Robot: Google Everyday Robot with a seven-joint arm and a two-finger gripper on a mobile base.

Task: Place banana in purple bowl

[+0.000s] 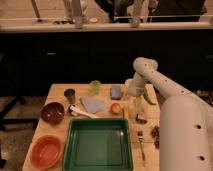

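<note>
The tool (138,114) hangs open, pointing down over the table (56,95), and holds nothing that I can make out. The banana (132,107) seems to lie just beside it, on the side toward the orange fruit (116,107), with its long axis running away from the camera. I cannot tell whether they touch. The purple bowl (52,113) sits well apart, beyond the fruit on that same side. I count one banana, one purple bowl, one orange bowl (46,150) and one tool.
</note>
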